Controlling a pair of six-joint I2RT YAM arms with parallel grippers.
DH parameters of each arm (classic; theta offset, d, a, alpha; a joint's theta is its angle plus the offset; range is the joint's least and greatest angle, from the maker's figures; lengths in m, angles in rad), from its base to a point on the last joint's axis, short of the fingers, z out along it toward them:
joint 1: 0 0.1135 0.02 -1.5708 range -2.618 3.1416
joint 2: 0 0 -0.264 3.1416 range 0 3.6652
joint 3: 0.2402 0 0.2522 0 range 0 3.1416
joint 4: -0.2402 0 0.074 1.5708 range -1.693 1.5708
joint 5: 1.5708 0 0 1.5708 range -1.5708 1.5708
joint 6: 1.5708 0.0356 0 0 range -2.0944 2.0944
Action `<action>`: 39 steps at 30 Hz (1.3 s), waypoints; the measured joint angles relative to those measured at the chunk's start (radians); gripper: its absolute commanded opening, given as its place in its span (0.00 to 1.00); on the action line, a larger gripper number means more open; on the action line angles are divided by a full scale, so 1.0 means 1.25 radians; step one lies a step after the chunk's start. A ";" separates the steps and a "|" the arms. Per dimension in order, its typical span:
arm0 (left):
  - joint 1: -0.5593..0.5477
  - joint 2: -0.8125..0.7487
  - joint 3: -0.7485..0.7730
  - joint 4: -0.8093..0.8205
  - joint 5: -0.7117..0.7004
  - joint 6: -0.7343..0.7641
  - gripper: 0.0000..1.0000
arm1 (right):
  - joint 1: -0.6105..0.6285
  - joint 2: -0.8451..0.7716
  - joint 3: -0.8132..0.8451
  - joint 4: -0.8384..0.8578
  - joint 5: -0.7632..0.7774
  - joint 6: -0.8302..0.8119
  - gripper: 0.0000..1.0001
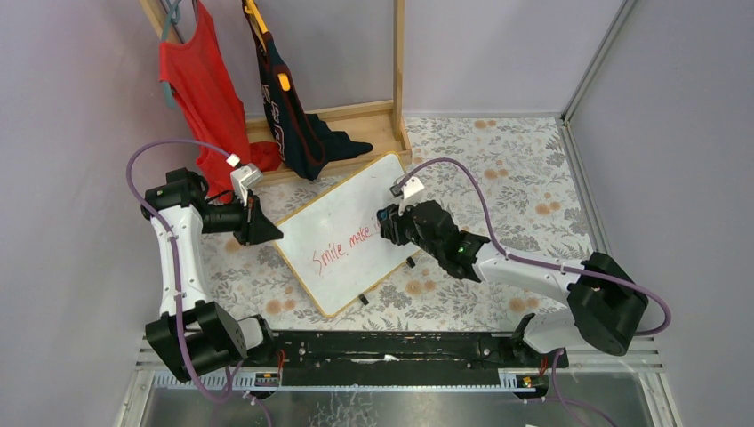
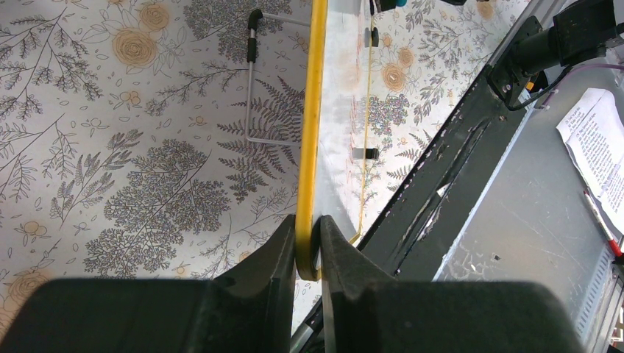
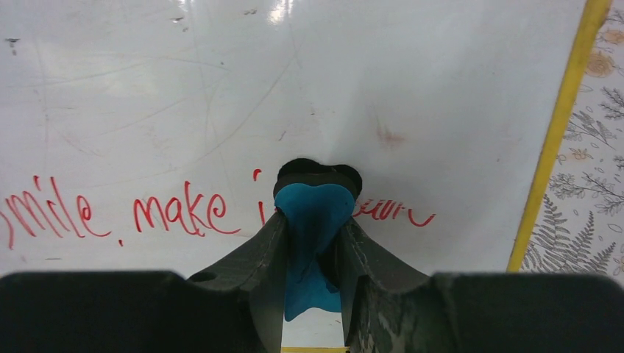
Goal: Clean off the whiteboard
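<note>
The whiteboard [image 1: 356, 222] lies tilted on the flowered table, with red writing [image 1: 342, 249] across it reading "Smile make". My left gripper [image 1: 264, 229] is shut on the board's left edge; in the left wrist view the yellowish frame [image 2: 312, 132] runs between my fingertips [image 2: 307, 246]. My right gripper [image 1: 389, 222] is shut on a blue eraser [image 3: 313, 220] and presses it on the board toward the right end of the red writing [image 3: 169, 213]. Faint smeared red marks [image 3: 390, 213] show to the right of the eraser.
A wooden rack [image 1: 356, 116] with a red garment [image 1: 209, 98] and a dark garment [image 1: 293, 116] stands behind the board. The black rail [image 1: 400, 347] runs along the near edge. Papers and a pen [image 2: 600, 147] lie on the metal shelf beyond the rail.
</note>
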 measured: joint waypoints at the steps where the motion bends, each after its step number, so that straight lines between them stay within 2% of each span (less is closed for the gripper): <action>1: 0.000 0.000 0.000 0.000 0.000 0.000 0.00 | -0.001 0.002 0.000 -0.001 0.009 -0.001 0.00; 13: 0.000 -0.002 0.000 0.000 0.000 -0.001 0.00 | -0.122 0.004 -0.025 -0.017 0.040 -0.011 0.00; 20: 0.000 -0.004 0.000 -0.001 0.000 -0.001 0.00 | -0.129 0.002 -0.025 -0.023 0.027 -0.017 0.00; 25: 0.000 -0.006 0.000 -0.001 -0.001 -0.001 0.00 | -0.119 0.002 -0.025 -0.021 0.002 0.004 0.00; 33: 0.000 -0.008 0.000 -0.001 -0.002 -0.001 0.00 | -0.034 0.027 0.007 -0.019 -0.038 0.030 0.01; 39: 0.000 -0.010 0.000 -0.001 -0.005 -0.001 0.00 | -0.004 0.047 0.026 -0.005 -0.046 0.045 0.00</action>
